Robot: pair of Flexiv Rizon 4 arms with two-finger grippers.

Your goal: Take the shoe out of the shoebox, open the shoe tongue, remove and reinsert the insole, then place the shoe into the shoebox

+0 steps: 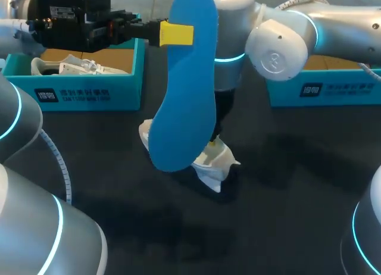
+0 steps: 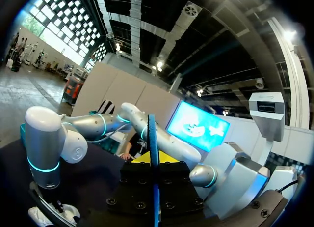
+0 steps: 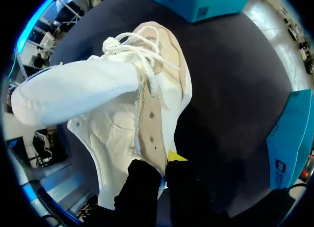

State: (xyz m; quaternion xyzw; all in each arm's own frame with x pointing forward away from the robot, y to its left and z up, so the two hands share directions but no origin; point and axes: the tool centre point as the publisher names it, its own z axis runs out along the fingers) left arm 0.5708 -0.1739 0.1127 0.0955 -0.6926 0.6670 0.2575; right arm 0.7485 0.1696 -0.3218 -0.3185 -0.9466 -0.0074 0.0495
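My left gripper (image 1: 177, 34) is held high above the table, shut on a blue insole (image 1: 184, 84) that hangs down from it. In the left wrist view the insole (image 2: 152, 138) shows edge-on as a thin blue line, clamped in the left gripper (image 2: 155, 160). Beneath it, a white shoe (image 1: 218, 166) rests on the black table. My right gripper (image 1: 212, 146) comes straight down onto it. The right wrist view has the right gripper (image 3: 161, 169) shut on the eyelet edge of the shoe (image 3: 117, 89), with the tongue folded out and the laces loose.
An open teal shoebox (image 1: 83, 87) at the back left holds another white shoe (image 1: 77, 65). A second teal box (image 1: 321, 90) stands at the back right, also seen as teal box (image 3: 289, 143) beside the right gripper. The black table (image 1: 286, 197) lies in front.
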